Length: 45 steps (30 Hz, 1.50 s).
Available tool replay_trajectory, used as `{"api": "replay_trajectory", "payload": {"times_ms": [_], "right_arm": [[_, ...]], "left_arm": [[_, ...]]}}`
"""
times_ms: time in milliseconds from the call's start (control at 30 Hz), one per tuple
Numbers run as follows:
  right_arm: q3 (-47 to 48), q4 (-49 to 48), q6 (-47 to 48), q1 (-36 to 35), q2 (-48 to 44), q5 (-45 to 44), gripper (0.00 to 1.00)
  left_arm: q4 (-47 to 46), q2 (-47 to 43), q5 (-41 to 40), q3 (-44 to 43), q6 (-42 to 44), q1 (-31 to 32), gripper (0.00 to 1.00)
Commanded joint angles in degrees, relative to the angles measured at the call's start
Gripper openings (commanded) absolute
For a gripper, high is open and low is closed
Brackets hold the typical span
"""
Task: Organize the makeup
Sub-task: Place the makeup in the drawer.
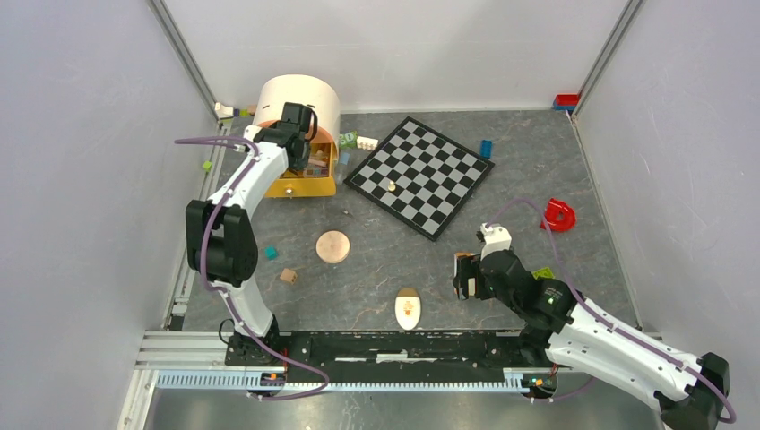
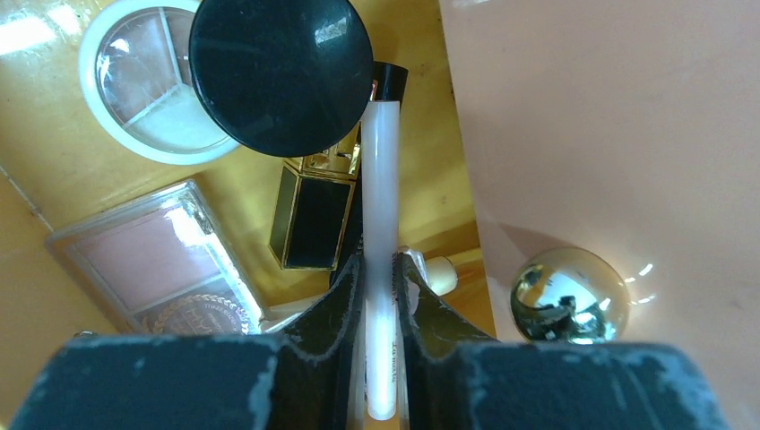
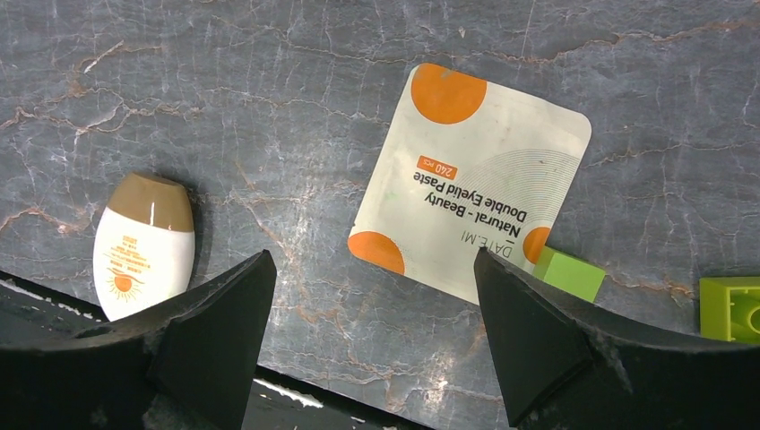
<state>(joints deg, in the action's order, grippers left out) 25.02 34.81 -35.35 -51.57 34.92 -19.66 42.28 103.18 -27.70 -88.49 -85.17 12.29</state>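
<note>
My left gripper is shut on a slim white stick, held over the yellow drawer of the peach organiser. In the drawer lie a round white compact, a black disc, a pink-brown blush palette and a black-and-gold case. My right gripper hangs open above the table, with the white-orange sachet just beyond its fingertips and the cream oval to its left. A round peach compact lies mid-table.
The chessboard lies at the back centre with a small piece on it. Toy bricks are scattered about: a green cube, a green brick, a blue one and a red piece. A gold knob sits on the organiser front.
</note>
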Motion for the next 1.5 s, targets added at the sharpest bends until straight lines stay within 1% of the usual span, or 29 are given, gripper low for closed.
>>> {"api": "replay_trajectory", "payload": {"times_ms": [0, 233, 633, 833, 1033, 1333, 1467], "right_arm": [[-0.5, -0.2, -0.9, 0.2, -1.0, -1.4, 0.89], [-0.6, -0.1, -1.0, 0.2, -1.5, -1.4, 0.89], [1.4, 0.3, -0.1, 0.2, -0.8, -1.5, 0.89], [1.4, 0.3, -0.2, 0.2, -0.9, -1.5, 0.89], [2.0, 0.3, -0.3, 0.2, -0.5, -1.5, 0.89], [2.3, 0.2, -0.3, 0.2, -0.2, -1.2, 0.89], [2.4, -0.1, -0.2, 0.2, 0.0, -1.2, 0.89]], "left_arm": [[-1.4, 0.6, -0.3, 0.4, 3.0, -0.2, 0.11], [-1.5, 0.0, -0.1, 0.4, 4.2, -0.2, 0.27], [-2.1, -3.5, 0.7, -0.7, 7.2, -0.2, 0.38], [-2.2, -6.4, 0.8, -1.9, 9.3, -0.1, 0.49], [-2.3, -9.6, 2.1, -1.2, 10.8, -0.2, 0.51], [-7.9, -17.8, 9.3, 4.6, 18.2, -0.1, 0.54], [-12.8, -23.7, 13.9, 9.2, 24.7, -0.1, 0.63]]}}
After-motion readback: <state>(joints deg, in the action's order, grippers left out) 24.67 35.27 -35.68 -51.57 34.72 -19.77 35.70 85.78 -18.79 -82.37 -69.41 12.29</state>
